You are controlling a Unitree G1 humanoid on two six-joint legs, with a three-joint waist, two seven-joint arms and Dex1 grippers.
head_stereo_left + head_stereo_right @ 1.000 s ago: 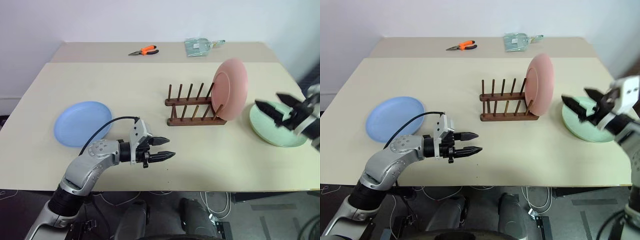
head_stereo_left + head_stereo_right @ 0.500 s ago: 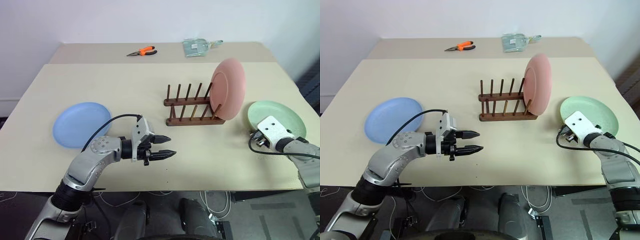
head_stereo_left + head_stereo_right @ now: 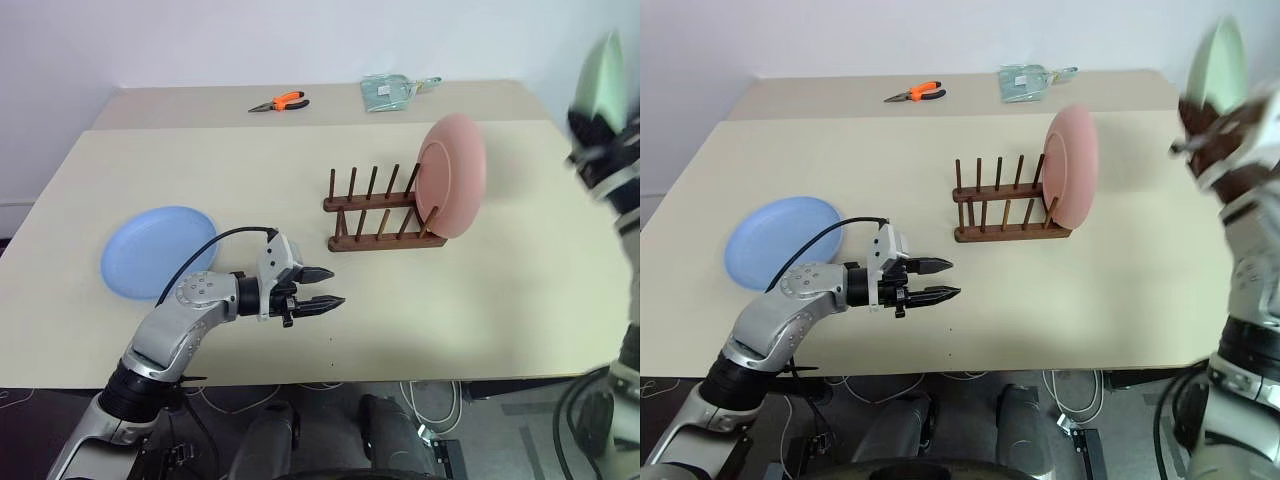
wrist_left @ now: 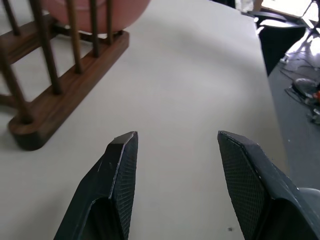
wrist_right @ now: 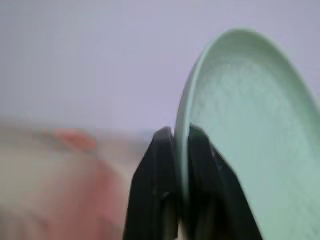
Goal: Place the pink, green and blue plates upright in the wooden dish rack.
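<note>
Right gripper clamped on round pale-green plastic plate's rim, now lifted off table to upper right | left gripper half-open, empty | next: dark wooden peg rack beside upright pink plate

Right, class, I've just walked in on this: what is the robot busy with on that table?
It is loading plates into a wooden dish rack. The pink plate already stands upright at the rack's right end. The right gripper is shut on the rim of the green plate, held on edge in the air to the right of the rack. The blue plate lies flat on the table, and the left gripper hovers open beside it, holding nothing.
</note>
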